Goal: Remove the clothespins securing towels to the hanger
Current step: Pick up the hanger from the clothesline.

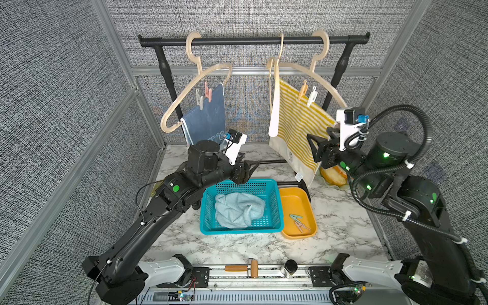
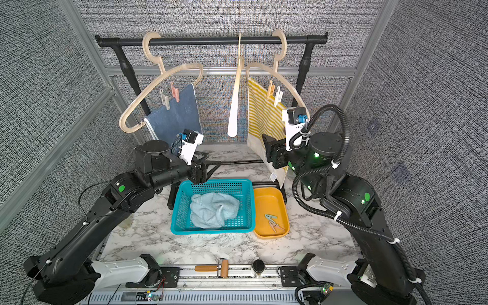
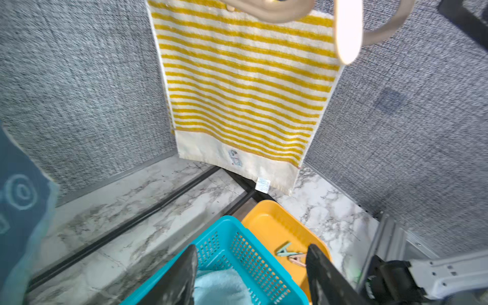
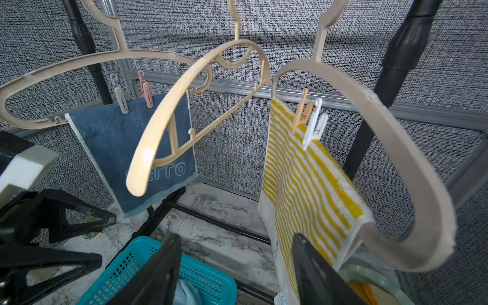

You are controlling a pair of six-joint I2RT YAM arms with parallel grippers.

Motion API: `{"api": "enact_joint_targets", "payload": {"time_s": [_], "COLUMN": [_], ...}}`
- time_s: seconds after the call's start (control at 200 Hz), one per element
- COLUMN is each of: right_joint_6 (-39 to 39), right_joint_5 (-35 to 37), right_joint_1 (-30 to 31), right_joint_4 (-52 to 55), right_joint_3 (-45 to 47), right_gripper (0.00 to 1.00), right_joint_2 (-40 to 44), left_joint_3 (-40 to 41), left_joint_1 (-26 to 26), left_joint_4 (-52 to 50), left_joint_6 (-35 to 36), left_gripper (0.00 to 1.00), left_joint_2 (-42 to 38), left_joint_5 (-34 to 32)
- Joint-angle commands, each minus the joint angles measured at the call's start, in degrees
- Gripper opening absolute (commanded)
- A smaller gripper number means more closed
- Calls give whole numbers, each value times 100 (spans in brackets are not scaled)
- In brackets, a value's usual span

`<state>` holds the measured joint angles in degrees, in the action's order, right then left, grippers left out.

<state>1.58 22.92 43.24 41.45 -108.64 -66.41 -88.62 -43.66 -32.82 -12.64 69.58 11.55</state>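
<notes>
You've got a dark blue towel, a yellow-and-white striped towel, an aqua towel, a teal basket, an orange tray and a white, grey-veined marble counter.

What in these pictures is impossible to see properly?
- Blue towel lettering: its start is behind the empty middle hanger in the right wrist view.
- Round yellowish thing behind the striped towel: mostly hidden by towel and right arm in a top view.
- Small emblem on the striped towel: too blurred to identify, left wrist view.
</notes>
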Motion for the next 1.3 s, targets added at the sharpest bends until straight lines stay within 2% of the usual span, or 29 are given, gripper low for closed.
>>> {"api": "enact_joint_targets", "payload": {"time_s": [0.0,0.095,0.2,0.365,0.61,0.82,1.001,1.296], "right_joint_6": [113,113,44,122,17,-28,46,-55], "right_joint_5": [192,93,-13,-628,-849,-1103,-1694,-2228], "right_joint_1": [-175,-434,-687,-1257,-1743,-2117,-2555,-2884], "right_joint_4": [207,530,479,427,417,326,424,524], "right_joint_3": [-274,-787,-929,-1160,-1412,-1397,-1492,-1695], "right_gripper": [68,68,68,68,68,68,68,68], "right_joint_2": [-16,-265,-423,-638,-927,-974,-1100,-1422], "left_joint_3": [-143,-175,-121,-34,64,167,270,644], "left_joint_1": [15,15,22,13,15,15,15,15], "left_joint_4": [-308,-513,-667,-816,-665,-630,-744,-235], "left_joint_6": [-507,-732,-954,-1123,-1210,-1103,-915,-593], "left_gripper": [66,66,66,66,66,66,64,63], "left_joint_2": [38,55,17,-41,-24,-6,-18,-189], "left_joint_5": [789,1284,1600,1657,1701,1447,656,546]}}
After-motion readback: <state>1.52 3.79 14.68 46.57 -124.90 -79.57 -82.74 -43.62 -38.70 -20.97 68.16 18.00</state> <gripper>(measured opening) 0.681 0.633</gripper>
